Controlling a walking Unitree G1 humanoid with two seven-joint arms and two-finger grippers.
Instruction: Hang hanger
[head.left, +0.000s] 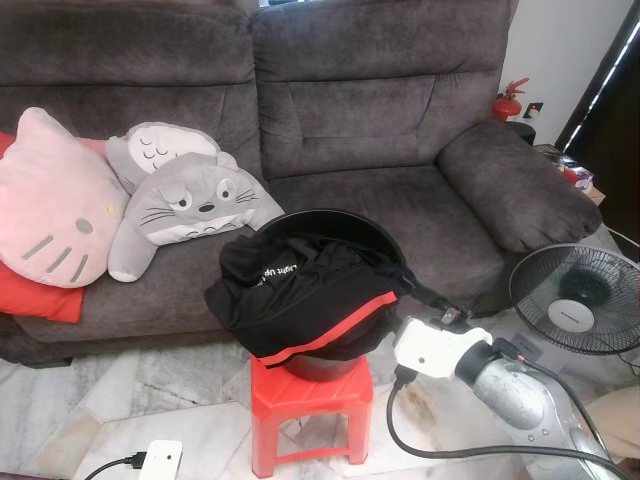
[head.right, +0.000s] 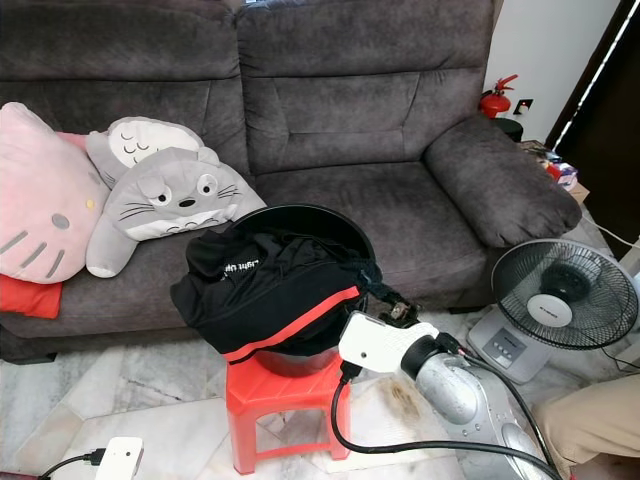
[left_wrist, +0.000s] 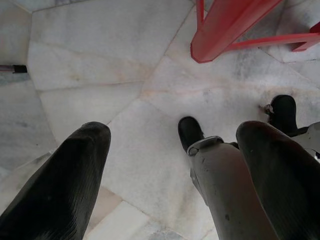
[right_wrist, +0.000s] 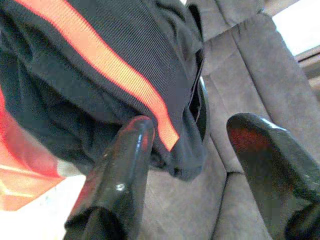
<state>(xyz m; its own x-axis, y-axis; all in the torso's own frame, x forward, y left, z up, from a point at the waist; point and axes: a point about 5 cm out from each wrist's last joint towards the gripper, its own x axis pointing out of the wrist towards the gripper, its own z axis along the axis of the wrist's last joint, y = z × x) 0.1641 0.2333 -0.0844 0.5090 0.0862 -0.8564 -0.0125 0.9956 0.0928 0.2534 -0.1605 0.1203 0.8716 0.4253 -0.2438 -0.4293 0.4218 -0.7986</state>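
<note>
A big grey fabric sofa (head.left: 380, 130) fills the back. At 6 o'clock from it, a small red plastic stool (head.left: 305, 400) holds a round black bucket (head.left: 375, 232) with black, red-striped clothes (head.left: 300, 295). At 3 o'clock of these clothes, the right claw (right_wrist: 187, 145) is spread wide, holding nothing. The left claw (left_wrist: 175, 165) is wide too, over the pale marble floor (left_wrist: 100, 50).

The right arm (head.left: 520, 390) reaches forward and to the left at a low height, its white wrist (head.left: 438, 348) level, and the right pincer (right_wrist: 190, 165) has its two black fingers spread apart; the left pincer (left_wrist: 170, 175) hangs pointing down, fingers parted
</note>
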